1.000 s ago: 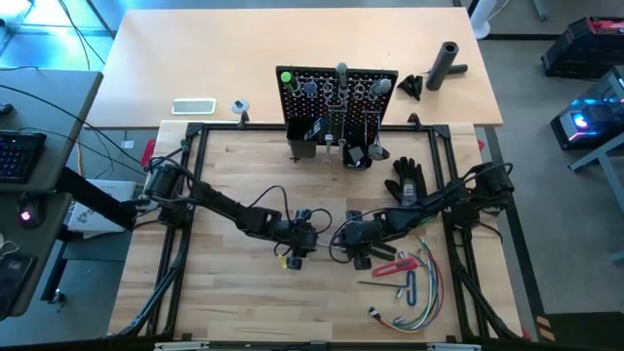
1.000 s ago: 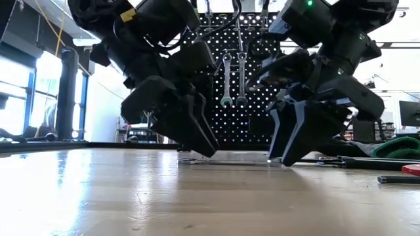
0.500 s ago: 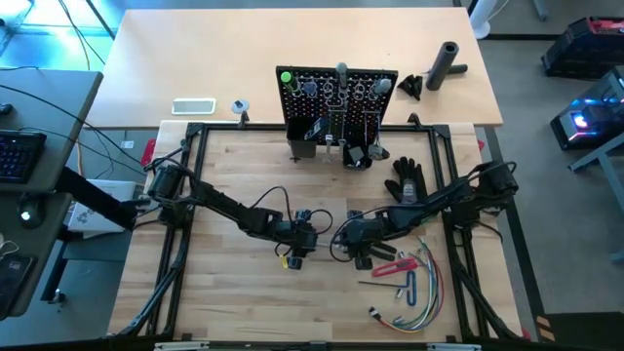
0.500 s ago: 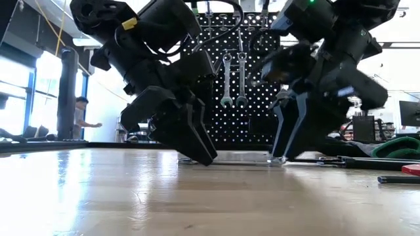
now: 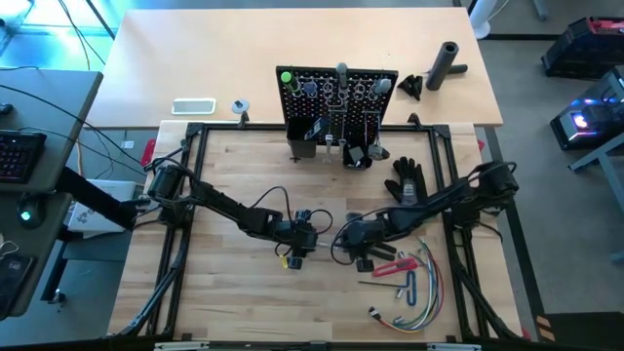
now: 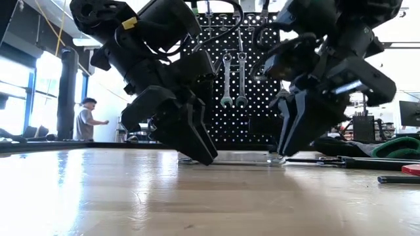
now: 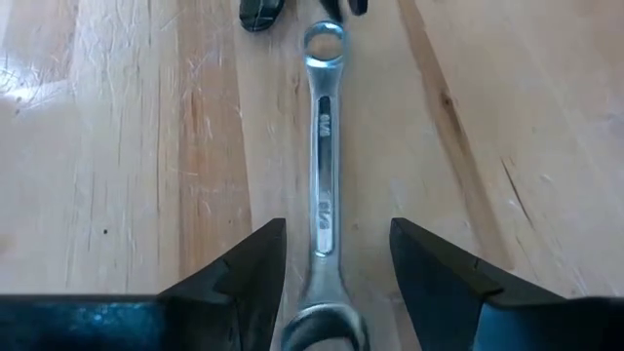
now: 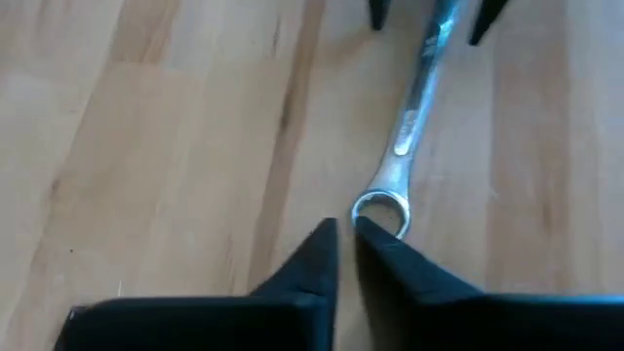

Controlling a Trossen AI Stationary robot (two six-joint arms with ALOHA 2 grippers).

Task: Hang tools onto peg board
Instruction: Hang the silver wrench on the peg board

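A silver wrench [image 7: 322, 185] lies flat on the wooden table between my two grippers. Its open-jaw end [image 7: 327, 327] points at my left gripper and its ring end [image 8: 378, 210] at my right. My left gripper [image 7: 336, 244] is open, with one finger on either side of the open-jaw end and a gap on both sides. My right gripper [image 8: 343, 234] is shut, its tips right at the ring end. The black peg board [image 5: 339, 97] stands upright at the table's far side. Two wrenches [image 6: 233, 78] hang on it by their ring ends. My right gripper slants down from the table's right, its shut fingers in line with the wrench. One fingertip [image 8: 369, 232] covers the near rim of the ring end [image 8: 382, 230]. I cannot tell whether it touches or holds the rim. The wrench lies flat on the table.
A black glove [image 5: 405, 180] lies right of the peg board's base. A red-handled tool [image 5: 395, 265] and a bundle of coloured wires [image 5: 414, 292] lie near the right arm. A black cylinder [image 5: 447, 63] lies on the far table. A person [image 6: 84, 124] stands far back in the room.
My right gripper has shut its fingers at the wrench's ring end, moving slightly as it shut. The wrench still lies flat in the same place.
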